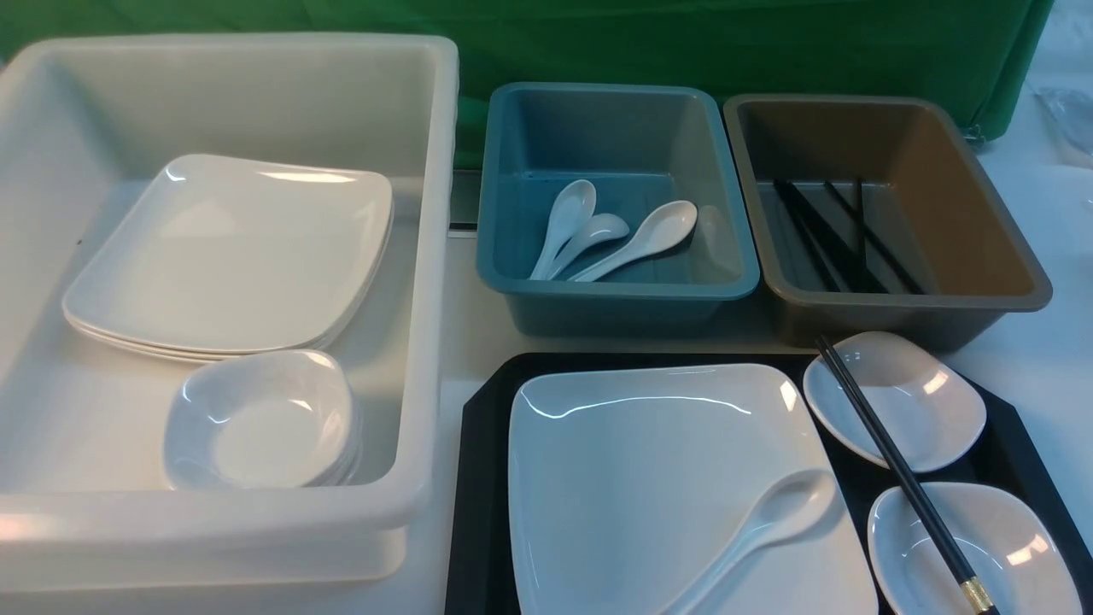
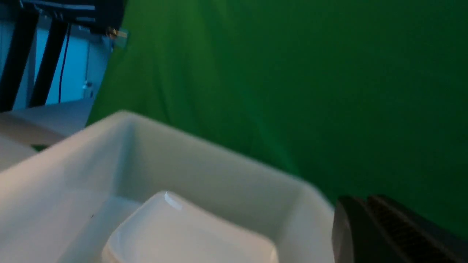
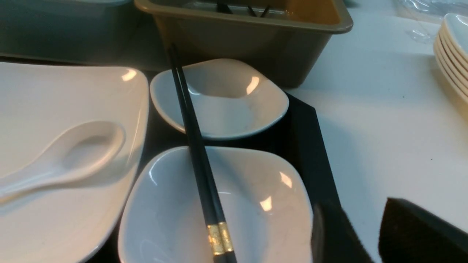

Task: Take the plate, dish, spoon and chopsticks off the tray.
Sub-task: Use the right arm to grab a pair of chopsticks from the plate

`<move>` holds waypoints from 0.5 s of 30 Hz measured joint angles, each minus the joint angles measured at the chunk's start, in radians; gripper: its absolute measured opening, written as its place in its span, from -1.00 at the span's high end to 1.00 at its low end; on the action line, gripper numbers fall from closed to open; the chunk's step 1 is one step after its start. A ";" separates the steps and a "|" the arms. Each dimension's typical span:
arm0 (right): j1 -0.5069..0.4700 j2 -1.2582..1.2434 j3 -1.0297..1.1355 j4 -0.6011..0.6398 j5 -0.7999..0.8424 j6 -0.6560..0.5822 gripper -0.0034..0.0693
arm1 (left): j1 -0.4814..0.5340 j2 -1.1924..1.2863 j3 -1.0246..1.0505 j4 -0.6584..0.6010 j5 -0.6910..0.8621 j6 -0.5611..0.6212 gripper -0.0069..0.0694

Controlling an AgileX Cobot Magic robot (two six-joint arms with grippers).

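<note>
The black tray (image 1: 482,478) lies at the front right. On it is the large white square plate (image 1: 649,461) with the white spoon (image 1: 768,512) lying in it. Two small white dishes (image 1: 914,393) (image 1: 999,547) sit to the plate's right, and the black chopsticks (image 1: 888,461) lie across both. Neither gripper shows in the front view. My right gripper (image 3: 362,223) is open and empty, just beyond the tray's right edge (image 3: 310,146), beside the near dish (image 3: 248,204). My left gripper (image 2: 362,204) is shut and empty, raised in front of the white tub.
The white tub (image 1: 427,256) at the left holds stacked square plates (image 1: 230,256) and small dishes (image 1: 256,418). A blue tub (image 1: 615,295) holds three spoons (image 1: 598,231). A brown tub (image 1: 905,303) holds chopsticks (image 1: 837,239). More stacked plates (image 3: 449,51) stand to the far right.
</note>
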 joint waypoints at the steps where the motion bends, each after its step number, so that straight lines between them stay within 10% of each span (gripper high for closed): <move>1: 0.000 0.000 0.000 0.013 -0.017 0.017 0.25 | 0.000 0.000 0.000 -0.010 -0.045 -0.009 0.77; 9: 0.003 0.000 0.000 0.309 -0.364 0.530 0.25 | 0.000 0.000 0.000 -0.026 -0.293 -0.087 0.77; 15: 0.003 0.000 0.000 0.334 -0.451 0.592 0.25 | 0.000 0.000 0.000 0.012 -0.438 -0.192 0.77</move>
